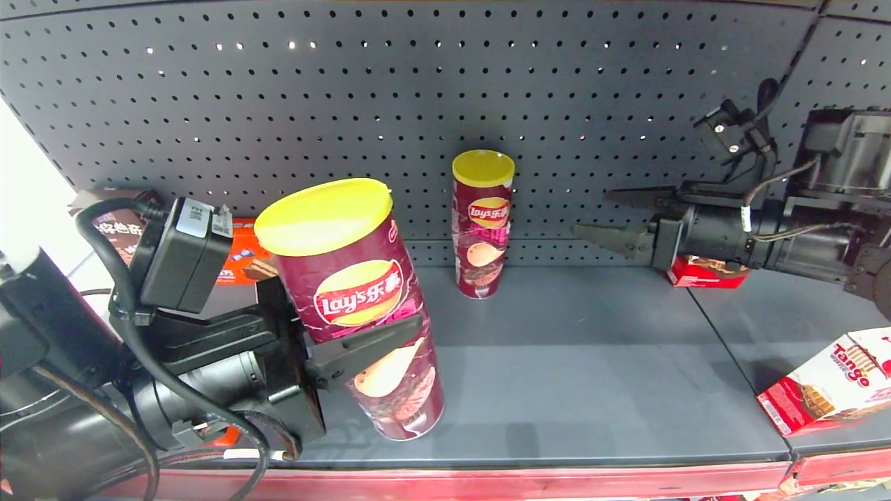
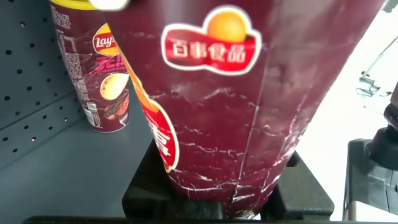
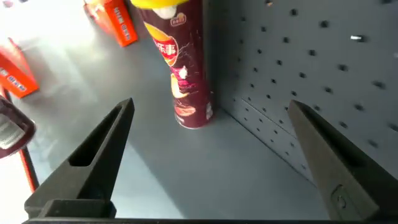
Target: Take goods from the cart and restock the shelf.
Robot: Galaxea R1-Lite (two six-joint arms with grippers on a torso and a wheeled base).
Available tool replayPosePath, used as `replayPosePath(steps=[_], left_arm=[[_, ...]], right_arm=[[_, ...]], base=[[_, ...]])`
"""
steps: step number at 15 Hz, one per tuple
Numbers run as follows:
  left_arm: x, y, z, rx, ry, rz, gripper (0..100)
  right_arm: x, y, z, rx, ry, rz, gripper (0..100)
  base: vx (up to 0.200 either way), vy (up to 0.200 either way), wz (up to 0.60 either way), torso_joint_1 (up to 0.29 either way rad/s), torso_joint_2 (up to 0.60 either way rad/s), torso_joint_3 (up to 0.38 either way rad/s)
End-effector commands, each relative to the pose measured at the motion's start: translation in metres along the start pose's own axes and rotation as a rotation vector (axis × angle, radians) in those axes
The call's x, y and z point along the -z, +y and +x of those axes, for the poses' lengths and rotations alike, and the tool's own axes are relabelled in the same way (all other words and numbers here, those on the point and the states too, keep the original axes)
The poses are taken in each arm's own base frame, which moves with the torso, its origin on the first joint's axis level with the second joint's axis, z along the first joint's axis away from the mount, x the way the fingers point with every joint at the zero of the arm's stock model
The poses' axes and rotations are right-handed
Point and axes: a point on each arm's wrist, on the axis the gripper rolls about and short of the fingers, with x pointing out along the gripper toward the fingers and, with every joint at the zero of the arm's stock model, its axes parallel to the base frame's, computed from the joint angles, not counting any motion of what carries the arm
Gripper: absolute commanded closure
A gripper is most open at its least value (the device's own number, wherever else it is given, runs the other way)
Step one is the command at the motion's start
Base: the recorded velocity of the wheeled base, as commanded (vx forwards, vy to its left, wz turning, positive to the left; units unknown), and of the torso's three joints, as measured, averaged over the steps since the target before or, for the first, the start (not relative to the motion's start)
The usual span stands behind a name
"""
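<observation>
Restocking looks partly done, as far as I can judge. One tall maroon crisp tube with a yellow plastic lid [image 1: 482, 223] stands upright at the back of the grey metal shelf [image 1: 592, 390], just in front of the dark perforated back panel [image 1: 487, 69].

A second maroon yellow-lidded tube [image 1: 348, 257] is in the left gripper [image 1: 362, 323], whose black fingers are clamped around its middle. This tube leans, lid toward the robot's left and base low over the front part of the shelf. I cannot tell whether the base touches the deck. It is well apart from the standing tube, with bare deck between them.

The right gripper [image 1: 612, 219] is spread wide and holds nothing. It hangs above the shelf to the right of the standing tube, close to the back panel and clear of the tube.

A red wafer box [image 1: 828, 383] lies at the shelf's right end, a small red box [image 1: 703, 273] sits under the right arm, and an orange-red box [image 1: 240, 261] lies behind the left arm.

What seems left for this item is to bring the held tube upright, seat it on the deck and let go. How many more goods wait to be fetched cannot be judged from here.
</observation>
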Motion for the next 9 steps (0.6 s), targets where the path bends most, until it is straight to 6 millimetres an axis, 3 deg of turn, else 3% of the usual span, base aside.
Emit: replayPosePath(steps=[1, 6, 9], left_arm=[[0.001, 0.002, -0.001, -0.010, 0.003, -0.004, 100], [0.008, 0.000, -0.005, 0.000, 0.021, -0.013, 100], [0.009, 0.006, -0.009, 0.011, 0.026, -0.014, 100]], right_arm=[[0.017, -0.007, 0.024, -0.050, 0.034, 0.020, 0], [0.017, -0.019, 0.046, -0.315, -0.040, -0.036, 0], [0.022, -0.022, 0.064, -0.370, -0.101, -0.102, 0]], base=[[0.000, 0.000, 0.00, 0.000, 0.00, 0.000], [0.000, 0.000, 0.00, 0.000, 0.00, 0.000], [0.000, 0.000, 0.00, 0.000, 0.00, 0.000]])
